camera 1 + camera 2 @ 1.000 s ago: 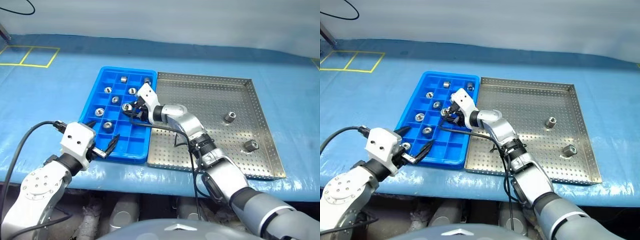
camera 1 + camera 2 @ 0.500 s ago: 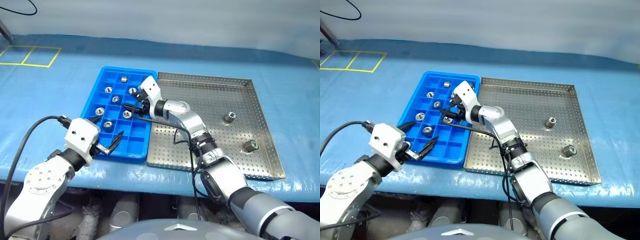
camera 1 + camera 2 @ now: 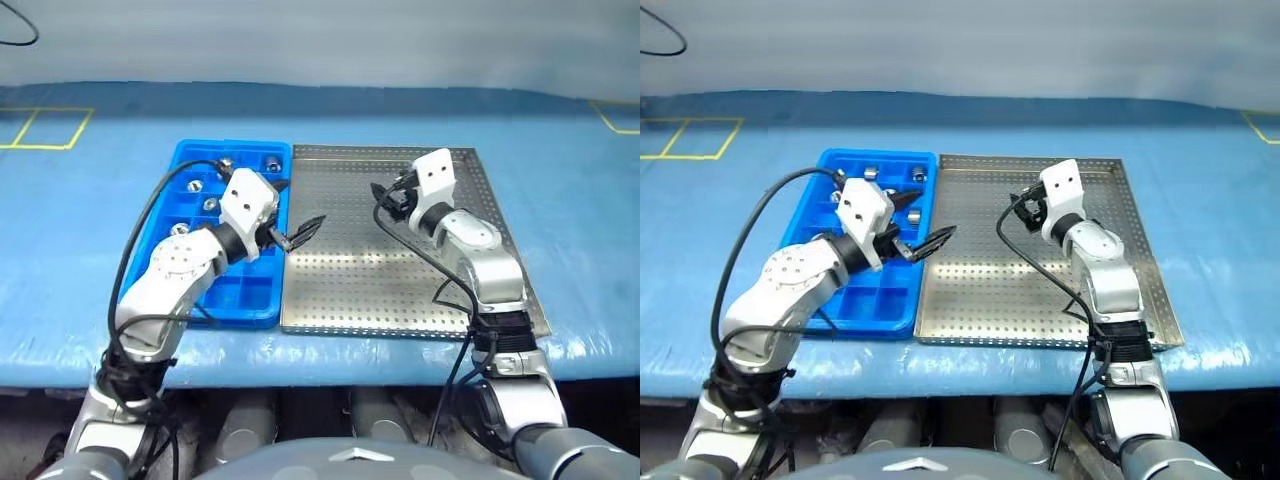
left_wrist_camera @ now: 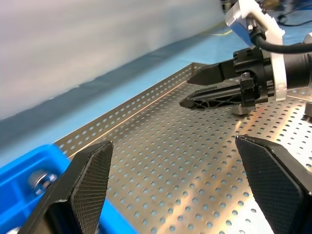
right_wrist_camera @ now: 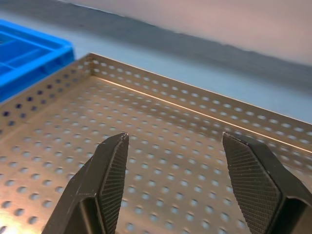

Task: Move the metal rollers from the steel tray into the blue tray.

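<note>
Over the steel tray, right gripper and left gripper both open, empty; remaining metal rollers probably hidden behind right arm. Descend squarely.

No legible text, labels, brand marks, numbers or signs appear on any surface in view.

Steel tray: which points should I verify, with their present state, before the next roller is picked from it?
1. Left end effector open, empty: ok.
2. Right end effector open, empty: ok.
3. Right end effector over steel tray: ok.
4. Blue tray holds metal rollers, has free compartments: ok.
5. More metal rollers in steel tray: cannot tell; right arm covers part of it.
</note>
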Controlling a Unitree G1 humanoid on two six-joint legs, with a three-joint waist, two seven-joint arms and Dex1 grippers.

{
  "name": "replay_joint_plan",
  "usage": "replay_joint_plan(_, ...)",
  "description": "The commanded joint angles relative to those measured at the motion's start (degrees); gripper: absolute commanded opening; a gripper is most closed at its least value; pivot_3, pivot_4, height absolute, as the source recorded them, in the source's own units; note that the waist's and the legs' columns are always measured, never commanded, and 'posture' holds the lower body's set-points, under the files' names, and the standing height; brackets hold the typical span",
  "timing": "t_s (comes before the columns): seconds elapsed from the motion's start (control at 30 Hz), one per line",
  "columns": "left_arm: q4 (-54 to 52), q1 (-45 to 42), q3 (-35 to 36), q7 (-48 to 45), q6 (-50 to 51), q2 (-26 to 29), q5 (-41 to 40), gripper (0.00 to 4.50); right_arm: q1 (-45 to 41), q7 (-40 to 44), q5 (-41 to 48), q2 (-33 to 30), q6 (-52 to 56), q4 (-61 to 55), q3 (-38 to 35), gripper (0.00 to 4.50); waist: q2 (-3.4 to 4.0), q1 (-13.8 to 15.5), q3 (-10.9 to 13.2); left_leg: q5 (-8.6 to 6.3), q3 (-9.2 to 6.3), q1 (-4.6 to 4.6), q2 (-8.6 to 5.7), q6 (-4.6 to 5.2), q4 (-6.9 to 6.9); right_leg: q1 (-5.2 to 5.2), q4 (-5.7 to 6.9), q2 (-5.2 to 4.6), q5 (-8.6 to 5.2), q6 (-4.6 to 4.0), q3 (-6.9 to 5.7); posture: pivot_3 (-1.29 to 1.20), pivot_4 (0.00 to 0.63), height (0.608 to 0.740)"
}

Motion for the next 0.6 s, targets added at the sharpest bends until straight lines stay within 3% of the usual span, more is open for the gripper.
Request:
replay_joint_plan(0.03, 4.39, -3.79, -1.59, -1.94, -3.06, -1.09, 1.41, 4.41, 0.78, -3.34, 0.23, 0.39, 0.59, -2.05, -2.77, 3.21, 0.00, -0.82, 0.00, -0.02, 0.08, 0.02, -0.01, 0.04, 0.01, 0.00, 0.00, 0.00, 0.02, 0.04, 0.08, -0.18, 0.150, 0.740)
replay_joint_plan(0.3, 6.69, -4.65, -3.94, -3.63, -3.66, -2.25, 2.93, 4.41, -0.79, -9.06, -2.21, 2.02, -0.83, 7.93, -2.52, 3.21, -0.02, -3.63, 0.00, -0.18, 0.52, 0.11, -0.03, 0.36, 0.08, -0.02, -0.08, 0.02, 0.16, 0.30, 0.65, -0.18, 0.150, 0.740)
replay_joint_plan(0.6, 2.65, -1.39, -3.85, -6.02, -3.02, -0.10, 2.46, 4.41, -3.52, -11.90, -0.99, 3.73, -2.56, 15.47, -4.58, 3.21, -0.02, -3.91, 0.01, -0.19, 0.69, 0.15, -0.01, 0.42, 0.08, -0.04, -0.08, 0.06, 0.22, 0.40, 0.84, -0.15, 0.150, 0.740)
